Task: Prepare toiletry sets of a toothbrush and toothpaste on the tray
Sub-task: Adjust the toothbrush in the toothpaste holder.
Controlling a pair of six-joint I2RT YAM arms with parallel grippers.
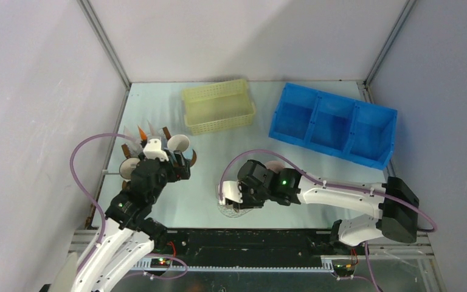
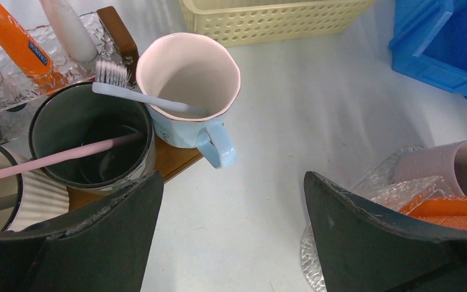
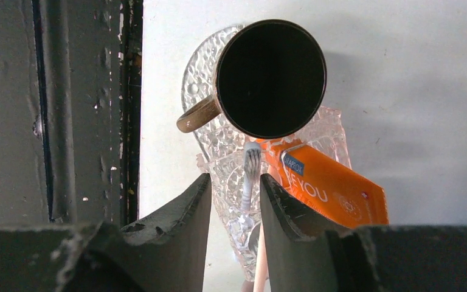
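**Right jaws straddle a toothbrush on the glass tray**

The right jaws hang low over a clear, pebbled glass tray (image 3: pixel 219 152) near the front of the pale counter (image 1: pixel 204 188). Their two dark, scuffed fingers (image 3: pixel 179 210) stand close together on either side of a slim white toothbrush (image 3: pixel 250 176). The brush lies flat on the tray, its bristles pointing toward a round mug (image 3: pixel 270 79) with a dark inside and a curved bronze handle. The fingers do not actually pinch the brush, as gaps show on both sides. Just beside the brush, also on the glass, lies a flat orange tube (image 3: pixel 331 188) with white lettering.

The left jaws are spread wide with nothing between them, above bare counter beside a brown wooden tray (image 2: pixel 173 159). On that tray stands a pale blue mug (image 2: pixel 185 73) with a pink lining and a wavy rim. It holds a grey-white toothbrush (image 2: pixel 146 99) whose bristled head sticks out over the rim. Next to it is a glossy black mug (image 2: pixel 91 137) with a thin pink toothbrush (image 2: pixel 55 158) leaning in it. A ribbed white mug (image 2: pixel 36 194) shows at the edge of the view. Behind them, a second dimpled glass holder (image 2: pixel 12 85) carries another orange tube (image 2: pixel 15 39) and a smooth white tube (image 2: pixel 67 27).

At the back of the counter sit a yellow perforated plastic basket (image 1: pixel 219 106) and a blue bin (image 1: pixel 334 125) with three compartments.
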